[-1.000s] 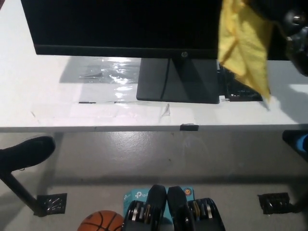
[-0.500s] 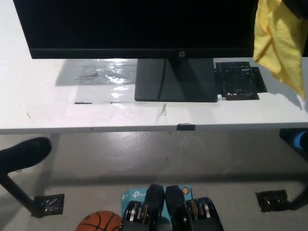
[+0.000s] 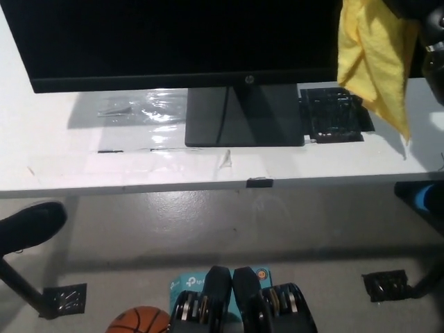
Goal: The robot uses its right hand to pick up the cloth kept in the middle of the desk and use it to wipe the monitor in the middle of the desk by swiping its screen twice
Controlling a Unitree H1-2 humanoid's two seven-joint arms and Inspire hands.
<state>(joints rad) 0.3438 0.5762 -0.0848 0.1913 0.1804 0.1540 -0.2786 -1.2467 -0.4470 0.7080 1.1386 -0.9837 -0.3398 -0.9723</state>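
One yellow cloth (image 3: pixel 371 59) hangs from my right hand (image 3: pixel 423 28) up at about one o'clock in the view. My black hand shows only partly at the top right corner, and the cloth's upper end disappears into it, so I am gripping the cloth; how my fingers wrap it I cannot make out in the dark. The cloth droops in loose folds, its top overlapping the right end of the monitor (image 3: pixel 173 38) screen and its lowest pointed corner dangling over the white desk (image 3: pixel 55 149) toward three o'clock.

The monitor fills the twelve o'clock part of the view, its screen black, with a small logo on the lower bezel near the middle. Its flat dark base (image 3: pixel 243 118) stands on the desk just past centre. Beside the base, at about two o'clock, a black tray-like thing (image 3: pixel 333 114) lies flat on the desk, its far right corner covered by the hanging cloth. On the other side of the base, at about ten o'clock, a crumpled clear plastic sheet (image 3: pixel 139 107) lies on the desktop, shining in the light.

Below the desk edge the grey floor shows. A basketball (image 3: pixel 139 321) sits at seven o'clock near the bottom edge, a teal box (image 3: pixel 191 283) at six o'clock, and a dark shoe (image 3: pixel 28 225) at eight o'clock by the left edge. My left hand does not show anywhere.
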